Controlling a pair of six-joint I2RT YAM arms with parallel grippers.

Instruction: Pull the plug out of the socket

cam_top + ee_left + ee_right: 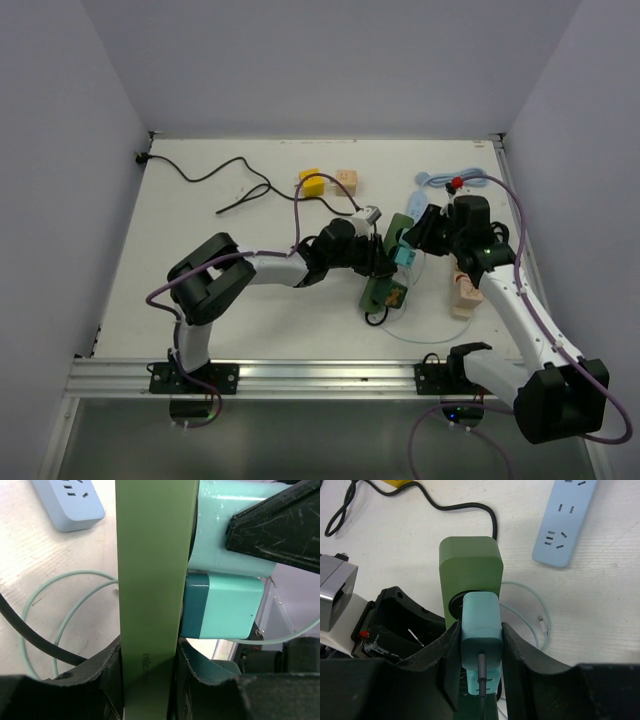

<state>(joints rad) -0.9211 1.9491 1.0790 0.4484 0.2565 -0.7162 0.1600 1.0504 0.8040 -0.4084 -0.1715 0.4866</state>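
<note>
**Plug pull: direction of the draw**

Found near the middle of the white table (300,330), between the two arms: long narrow dark green plastic power strip (155,580), with long axis running from near to far, a little to the right. Clenched on its outlet face and back by left gripper (148,655), so braced against the pull. Plugged into its outlet face, not yet out: mint-green plastic plug cube (479,625), standing out square to that long axis, on the side of the right arm. Grasped by right gripper (480,632), one finger on each flank. Judged for the coming move: draw straight away from the outlet face, without tilt, to avoid levering the strip in the left grip. Just beside the plug, another mint block with dark teal band (220,612); cannot tell if separate. Regarding writing: small dark print (146,662) low on the green strip, too small to read; nothing readable on the light blue power strip (565,520), only outlet holes.
</note>
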